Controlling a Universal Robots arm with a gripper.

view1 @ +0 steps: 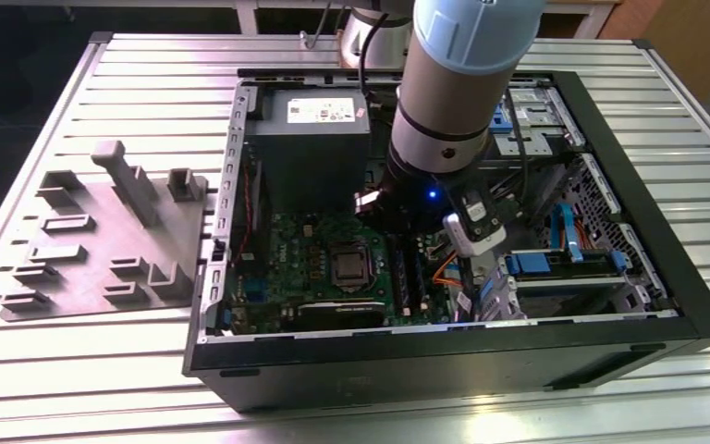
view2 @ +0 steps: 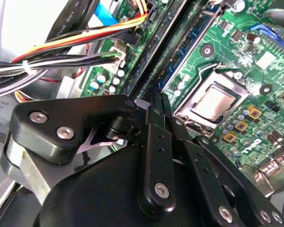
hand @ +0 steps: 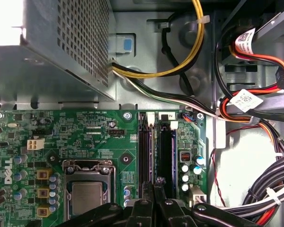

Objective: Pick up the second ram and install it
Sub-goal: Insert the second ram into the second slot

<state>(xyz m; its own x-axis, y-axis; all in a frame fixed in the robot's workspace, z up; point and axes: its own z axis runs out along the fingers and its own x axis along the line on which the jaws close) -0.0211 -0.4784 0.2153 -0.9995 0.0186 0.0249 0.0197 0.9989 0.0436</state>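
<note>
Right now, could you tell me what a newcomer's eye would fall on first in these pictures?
The big grey and blue robot arm reaching into the open black computer case on the slatted metal table comes first. Next is the green motherboard with its silver processor, the black hand poised over the memory slots beside it. A grey fixture tray lies on the table at the exterior view's left.
</note>
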